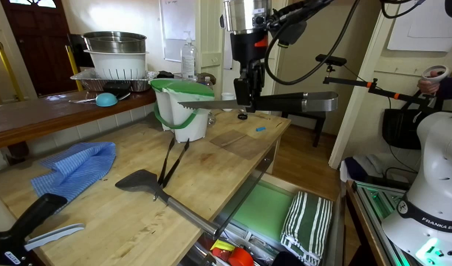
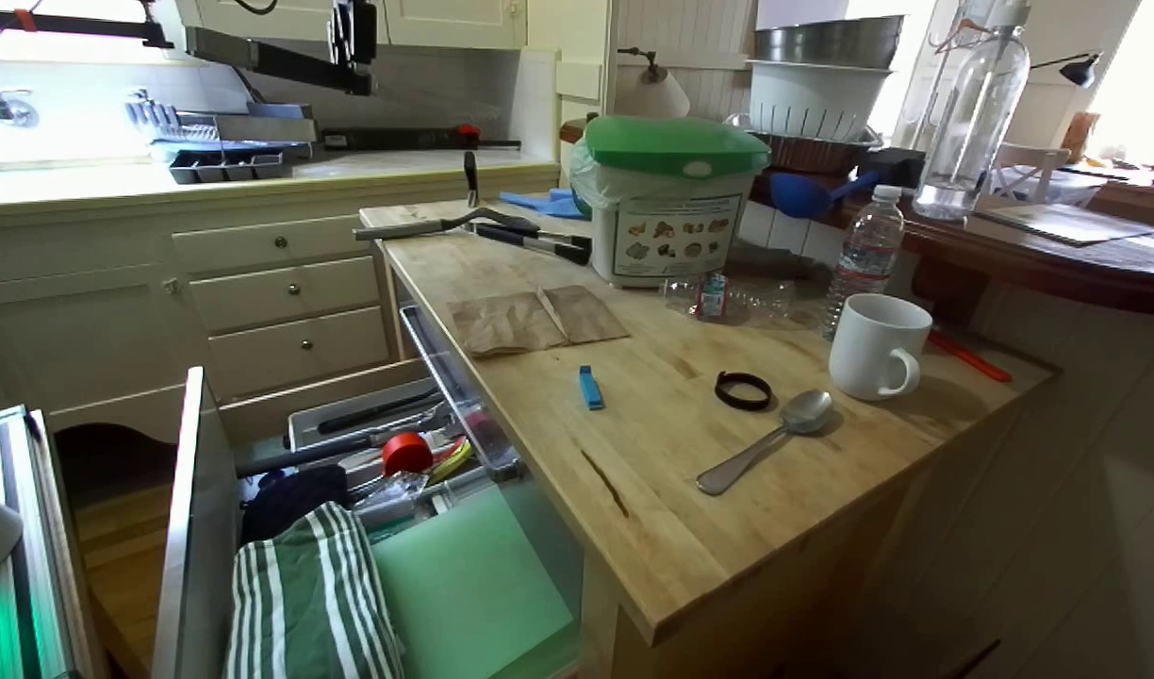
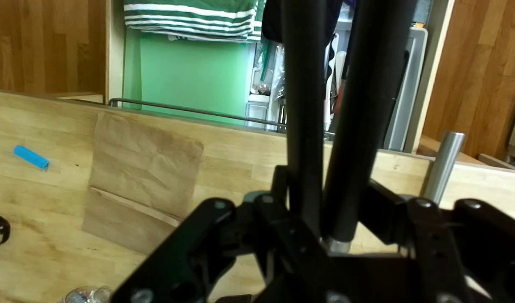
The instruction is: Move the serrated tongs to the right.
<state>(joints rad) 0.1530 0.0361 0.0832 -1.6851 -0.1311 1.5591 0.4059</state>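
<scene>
The spatula [image 1: 178, 206] jutted past the edge of the table [image 1: 137, 221]. Above the open wood beyond it, the claw [image 1: 250, 101] clasped the serrated tongs [image 1: 279, 102] in midair, their dark arms crossing that edge in the wrist view. Farther lay brown paper [image 1: 244, 143]. Only an exterior view showed the tap [image 2: 16, 110].

Tongs number two: black-gripped serrated metal tongs [image 1: 283, 103] between the jaws and slim dark tongs [image 1: 177, 162] on the pale wooden table [image 1: 215, 175] below the jaws. That table also bears one grey broad-bladed spatula [image 1: 173, 204], one blue striped cloth [image 1: 78, 168], one green-lidded white bucket [image 2: 676, 212], one white handled mug [image 2: 869, 347], one silver metal spoon [image 2: 761, 448], one black ring [image 2: 740, 405], one small blue oblong [image 2: 590, 387] and one flat brown paper piece [image 3: 146, 164].
</scene>
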